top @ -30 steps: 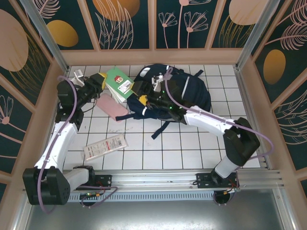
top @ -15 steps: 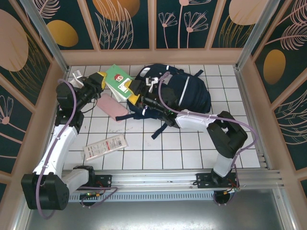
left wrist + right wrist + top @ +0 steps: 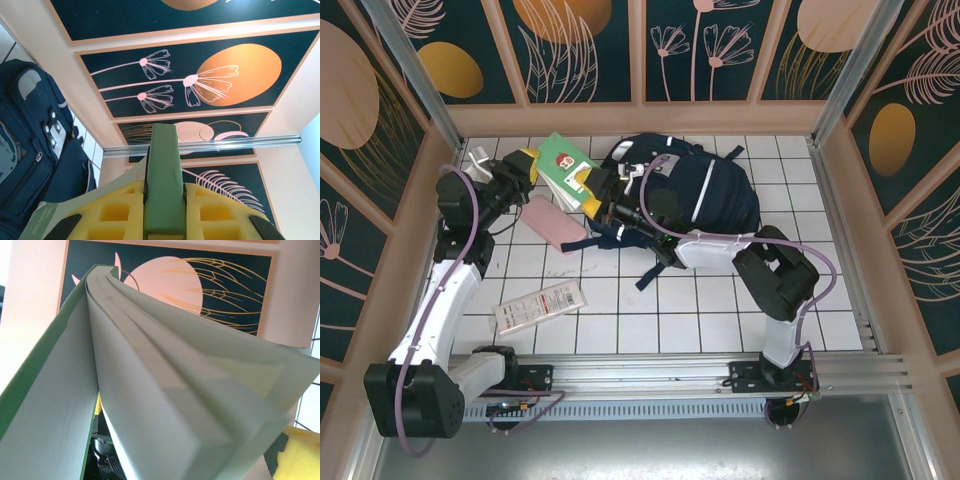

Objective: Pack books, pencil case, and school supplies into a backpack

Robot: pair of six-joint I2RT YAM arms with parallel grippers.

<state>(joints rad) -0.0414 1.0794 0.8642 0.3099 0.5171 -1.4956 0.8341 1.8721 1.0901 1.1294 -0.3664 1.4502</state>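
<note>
The right gripper (image 3: pixel 596 190) has moved up, jaws wide, to the green book (image 3: pixel 560 160) pinched by the left gripper (image 3: pixel 532 168); it should bite deep before handover.

In the right wrist view the green book (image 3: pixel 150 390) runs off the lower and left edges, and its fanned pages hide most of the right gripper (image 3: pixel 200 435). In the left wrist view the backpack (image 3: pixel 30 140) is cut by the left edge. From above, the packet's (image 3: pixel 540 305) printing is too small to read.
</note>
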